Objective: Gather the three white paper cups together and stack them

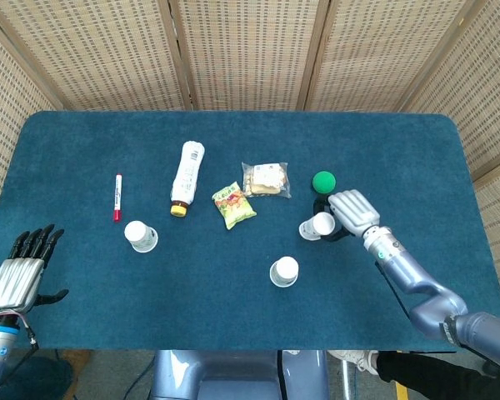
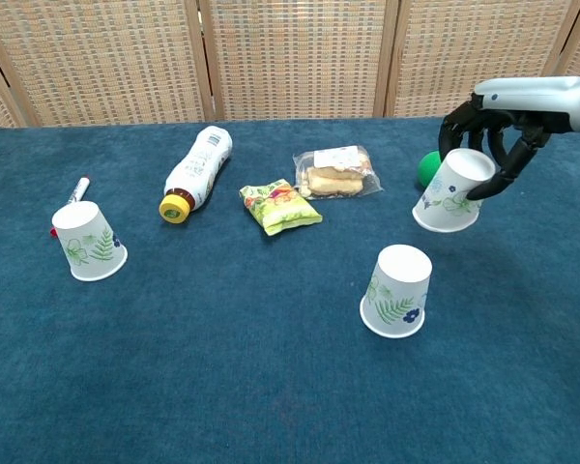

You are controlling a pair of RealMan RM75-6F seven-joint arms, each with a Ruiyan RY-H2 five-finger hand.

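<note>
Right hand (image 2: 493, 145) had its fingers (image 2: 456, 124) wrapped round the far-right cup (image 2: 451, 192), tilted and lifted off the worktop (image 1: 83, 292), presumably to carry it over the middle cup (image 2: 398, 290) for stacking. Middle cup sat upside down toward the near edge, centre; third cup (image 2: 87, 241) also inverted, toward the left edge, well apart. All three mouth-down, so nothing visible inside. Left hand (image 1: 18, 271) idled off the near-left corner, fingers spread, holding nothing. Green ball (image 1: 323, 181) just behind the held cup.
</note>
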